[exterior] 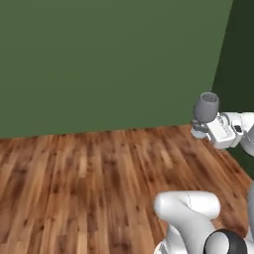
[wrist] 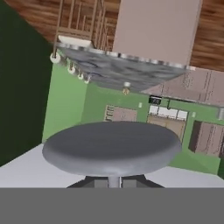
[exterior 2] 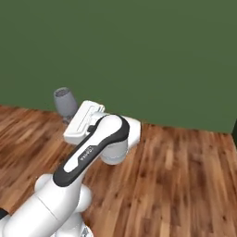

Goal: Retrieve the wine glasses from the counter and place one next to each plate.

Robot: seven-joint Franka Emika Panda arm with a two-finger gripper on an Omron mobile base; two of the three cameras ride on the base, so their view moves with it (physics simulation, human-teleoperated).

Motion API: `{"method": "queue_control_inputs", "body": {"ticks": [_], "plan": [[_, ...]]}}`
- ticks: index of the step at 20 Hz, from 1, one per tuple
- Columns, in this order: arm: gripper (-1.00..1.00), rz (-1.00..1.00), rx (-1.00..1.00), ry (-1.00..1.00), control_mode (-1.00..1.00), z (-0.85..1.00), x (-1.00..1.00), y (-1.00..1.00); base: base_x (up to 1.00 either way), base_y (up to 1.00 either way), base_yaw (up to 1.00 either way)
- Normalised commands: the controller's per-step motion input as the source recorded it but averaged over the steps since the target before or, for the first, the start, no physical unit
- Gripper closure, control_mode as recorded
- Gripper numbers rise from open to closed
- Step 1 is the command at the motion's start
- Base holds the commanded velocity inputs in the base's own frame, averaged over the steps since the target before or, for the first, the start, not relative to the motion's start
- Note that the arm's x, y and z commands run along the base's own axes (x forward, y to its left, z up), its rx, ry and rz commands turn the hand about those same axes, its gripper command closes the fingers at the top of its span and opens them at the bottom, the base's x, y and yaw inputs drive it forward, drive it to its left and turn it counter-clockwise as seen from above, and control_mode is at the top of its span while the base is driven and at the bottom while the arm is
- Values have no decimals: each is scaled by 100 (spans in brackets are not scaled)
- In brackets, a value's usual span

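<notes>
My gripper (exterior: 200,129) is shut on the stem of one translucent grey wine glass (exterior: 206,106) and holds it upright in the air, well above the wooden floor. From the right base camera the same glass (exterior 2: 65,102) shows just left of the white hand, above the gripper (exterior 2: 69,118). In the hand view its round foot (wrist: 111,146) spreads wide just above the dark fingertips (wrist: 94,181), with the thin stem between them. The plates are out of view. I can pick out a marbled counter in the rolled hand view.
A plain dark green wall (exterior: 109,59) and wooden plank floor (exterior: 89,178) lie ahead of the base. The hand view, turned upside down, shows a marbled island (wrist: 113,68) with a wooden stool (wrist: 78,22) and mauve cabinets (wrist: 205,85) far off.
</notes>
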Motion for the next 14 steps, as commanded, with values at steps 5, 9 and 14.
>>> {"method": "queue_control_inputs", "body": {"ticks": [5, 9, 14], "plan": [[100, 0, 0, 0, 100, 0, 0, 0, 100, -6, 73], [100, 0, 0, 0, 100, 0, 0, 0, 100, -8, 85], [100, 0, 0, 0, 100, 0, 0, 0, 100, -39, 57]]}}
